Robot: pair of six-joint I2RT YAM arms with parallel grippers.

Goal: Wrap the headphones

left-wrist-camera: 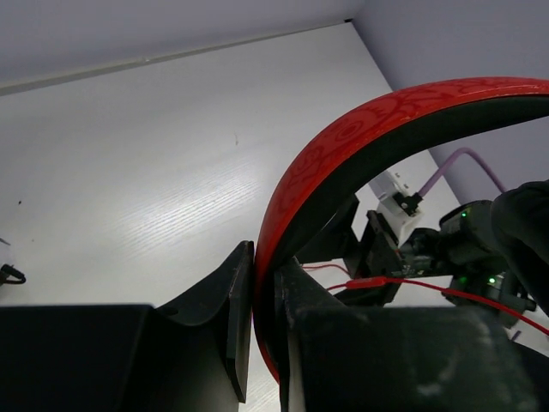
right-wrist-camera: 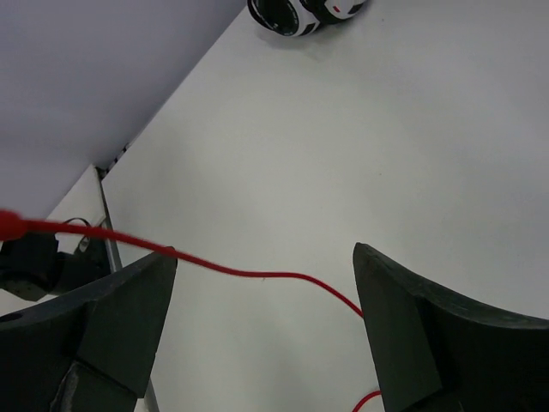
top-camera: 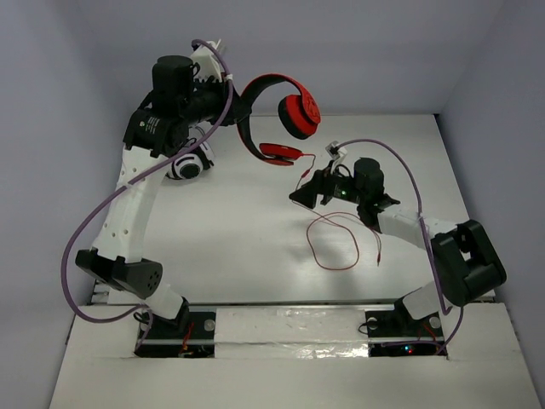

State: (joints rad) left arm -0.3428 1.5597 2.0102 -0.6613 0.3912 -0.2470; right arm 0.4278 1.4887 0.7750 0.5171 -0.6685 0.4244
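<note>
The top view looks steeply down from behind the arm bases (top-camera: 170,328) over the whole desk (top-camera: 255,247). The left wrist view sits tight behind the left fingers (left-wrist-camera: 238,318), facing the desk's far right corner. The right wrist view peers down between the right fingers (right-wrist-camera: 403,326). All three share the red cable (right-wrist-camera: 257,275).

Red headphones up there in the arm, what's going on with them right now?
The left gripper is shut on the headband of the red headphones, holding them up over the far side of the table. The right gripper is open, and the thin red cable crosses the gap between its fingers unclamped; the rest lies looped on the table. Black-and-white headphones sit far left, untouched.
</note>
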